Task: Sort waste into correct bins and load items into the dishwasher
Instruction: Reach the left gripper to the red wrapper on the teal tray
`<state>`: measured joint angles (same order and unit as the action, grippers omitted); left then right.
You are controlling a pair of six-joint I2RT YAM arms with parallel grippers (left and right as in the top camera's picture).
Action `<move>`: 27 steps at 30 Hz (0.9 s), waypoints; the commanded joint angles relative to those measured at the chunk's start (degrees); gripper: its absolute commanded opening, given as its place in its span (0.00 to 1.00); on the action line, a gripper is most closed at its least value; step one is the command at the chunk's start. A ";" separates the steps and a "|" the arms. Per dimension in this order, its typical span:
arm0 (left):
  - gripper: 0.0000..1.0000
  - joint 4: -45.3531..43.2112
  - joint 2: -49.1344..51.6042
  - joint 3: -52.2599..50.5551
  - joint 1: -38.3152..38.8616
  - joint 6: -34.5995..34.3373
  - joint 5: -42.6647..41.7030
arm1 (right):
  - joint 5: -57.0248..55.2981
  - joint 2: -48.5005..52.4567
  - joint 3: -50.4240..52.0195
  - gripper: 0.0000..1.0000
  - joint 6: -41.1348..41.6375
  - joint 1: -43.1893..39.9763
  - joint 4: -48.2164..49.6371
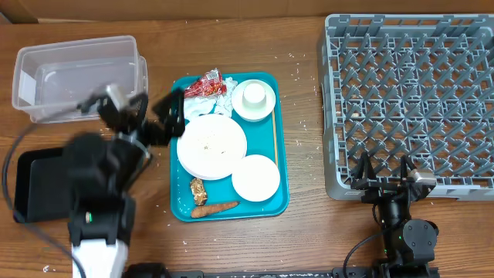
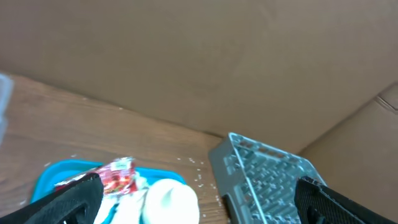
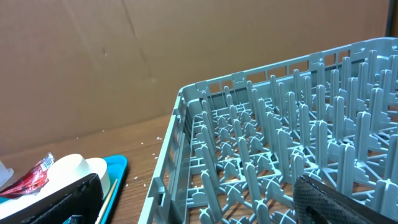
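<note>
On teal tray (image 1: 282, 202), round white plate (image 1: 211, 146), crinkled red wrapper (image 1: 205, 85), left tool (image 1: 143, 108), right tool (image 1: 384, 171) spread

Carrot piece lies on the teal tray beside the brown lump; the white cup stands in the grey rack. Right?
No: the overhead view shows the white cup on the teal tray too; the grey rack holds no dishes. The rest holds.

The grey peg rack (image 1: 409, 93) stands at the right. At centre, the round white plate (image 1: 211, 150) carries rice grains (image 1: 207, 142). Beyond it lie the red wrapper (image 1: 207, 83), the tissue (image 1: 224, 104), and the cup (image 1: 254, 93) on the bowl (image 1: 254, 116). Nearer lie the smaller plate (image 1: 255, 177), the brown lump (image 1: 198, 190) and the carrot piece (image 1: 214, 208). The clear tub (image 1: 77, 77) sits far left, the black tray (image 1: 35, 185) near left.
</note>
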<state>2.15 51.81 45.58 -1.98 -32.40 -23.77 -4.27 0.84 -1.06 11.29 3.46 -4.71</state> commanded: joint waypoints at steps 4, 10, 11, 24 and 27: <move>1.00 -5.01 13.07 4.35 -0.17 4.26 -24.41 | 0.28 -0.68 0.61 1.00 -0.44 0.28 0.26; 1.00 5.73 21.75 13.92 2.08 7.17 -20.22 | 0.28 -0.68 0.61 1.00 -0.46 0.28 0.28; 1.00 10.34 23.39 17.40 2.82 9.25 -17.94 | 0.28 -0.68 0.61 1.00 -0.46 0.28 0.26; 1.00 50.23 44.74 55.91 14.47 22.36 25.86 | 0.28 -0.68 0.61 1.00 -0.46 0.28 0.28; 1.00 48.65 46.90 55.91 14.49 22.05 25.59 | 0.28 -0.68 0.61 1.00 -0.46 0.28 0.28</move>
<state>51.90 96.14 100.27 12.43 -11.97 -4.05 -4.27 0.84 -1.06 11.27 3.46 -4.71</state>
